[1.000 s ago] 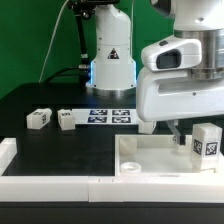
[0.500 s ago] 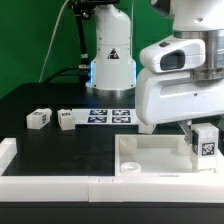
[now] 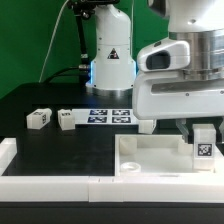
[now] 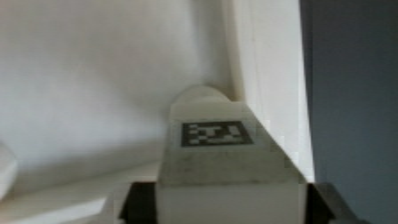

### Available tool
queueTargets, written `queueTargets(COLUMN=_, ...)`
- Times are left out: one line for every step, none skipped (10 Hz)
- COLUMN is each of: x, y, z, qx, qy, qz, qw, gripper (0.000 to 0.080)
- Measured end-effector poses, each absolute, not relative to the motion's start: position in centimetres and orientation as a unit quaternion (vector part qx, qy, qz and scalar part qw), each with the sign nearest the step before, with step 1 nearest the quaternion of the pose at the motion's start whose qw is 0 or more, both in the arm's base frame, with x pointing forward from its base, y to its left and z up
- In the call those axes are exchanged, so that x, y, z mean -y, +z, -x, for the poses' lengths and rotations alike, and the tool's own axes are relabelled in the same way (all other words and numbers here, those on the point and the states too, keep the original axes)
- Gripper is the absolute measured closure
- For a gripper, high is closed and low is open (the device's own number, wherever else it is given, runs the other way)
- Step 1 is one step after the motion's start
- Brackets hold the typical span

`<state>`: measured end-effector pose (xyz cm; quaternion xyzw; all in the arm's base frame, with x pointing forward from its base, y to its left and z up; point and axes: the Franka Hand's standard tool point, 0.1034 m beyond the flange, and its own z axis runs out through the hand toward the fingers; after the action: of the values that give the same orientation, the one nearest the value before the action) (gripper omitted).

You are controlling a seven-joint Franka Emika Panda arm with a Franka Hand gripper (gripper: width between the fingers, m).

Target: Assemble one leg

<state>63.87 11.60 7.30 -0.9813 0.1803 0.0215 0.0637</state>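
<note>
Leg in the tool: one leg (image 3: 204, 148) is seen, a small white post with a black-and-white tag on its face (image 4: 217, 150).
Loose blocks: two small white tagged blocks are counted, one (image 3: 39, 118) just beside the other (image 3: 66, 119), both lying on the counter (image 3: 60, 150) toward the exterior view's left.
Tray: one large white tray (image 3: 150, 165) is laid on the counter near the front, with a round socket shown at its near corner.
Marker board: one marker board (image 3: 110, 115) is found flat on the counter behind the tray, in front of the arm's base.
Rail: one low white rail (image 3: 50, 187) is run along the counter's near edge.
Tool: one tool (image 3: 203, 130) is seen, hung from the white arm on the exterior view's right and pointed downward.
Tool opening: the tool is clamped on the leg; in the wrist view (image 4: 217, 203) the dark fingers (image 4: 143, 205) are pressed against both sides of the post, with no gap left.
Leg position: the leg is held upright at the tray's end on the exterior view's right, tag turned toward the exterior camera, well apart from the two blocks.
Leg contact: in the wrist view the leg's far end is seen against a corner of the tray's white wall; whether it is touching the tray cannot be told.
</note>
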Motion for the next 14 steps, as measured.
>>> queueTargets(x=-11.52, y=7.28, z=-63.89, qx=-0.252, qy=0.026, qz=0.965, qw=0.064, gripper=0.0508)
queueTargets(x=-11.46, y=7.26, z=-63.88, qx=-0.313, qy=0.031, qz=0.947, qw=0.064, gripper=0.0508)
queueTargets(x=-11.47, y=7.22, z=-63.85, qx=-0.377, qy=0.036, qz=0.923, qw=0.062, gripper=0.0508)
queueTargets(x=-11.53, y=7.19, z=-63.79, qx=-0.413, qy=0.038, qz=0.908, qw=0.06, gripper=0.0508)
queueTargets(x=-11.6, y=7.19, z=-63.78, qx=-0.481, qy=0.042, qz=0.874, qw=0.061, gripper=0.0508)
queueTargets(x=-11.69, y=7.21, z=-63.76, qx=-0.539, qy=0.046, qz=0.839, qw=0.057, gripper=0.0508)
queueTargets(x=-11.68, y=7.2, z=-63.77, qx=-0.577, qy=0.048, qz=0.813, qw=0.054, gripper=0.0508)
queueTargets(x=-11.67, y=7.2, z=-63.77, qx=-0.577, qy=0.048, qz=0.814, qw=0.054, gripper=0.0508)
queueTargets(x=-11.72, y=7.2, z=-63.76, qx=-0.574, qy=0.047, qz=0.815, qw=0.054, gripper=0.0508)
queueTargets(x=-11.72, y=7.19, z=-63.76, qx=-0.555, qy=0.046, qz=0.829, qw=0.055, gripper=0.0303)
queueTargets(x=-11.77, y=7.19, z=-63.75, qx=-0.553, qy=0.046, qz=0.83, qw=0.056, gripper=0.0195)
queueTargets(x=-11.71, y=7.24, z=-63.78, qx=-0.506, qy=0.043, qz=0.86, qw=0.055, gripper=0.0195)
queueTargets(x=-11.66, y=7.24, z=-63.8, qx=-0.429, qy=0.039, qz=0.901, qw=0.057, gripper=0.0159)
queueTargets(x=-11.67, y=7.16, z=-63.85, qx=-0.353, qy=0.036, qz=0.933, qw=0.054, gripper=0.0159)
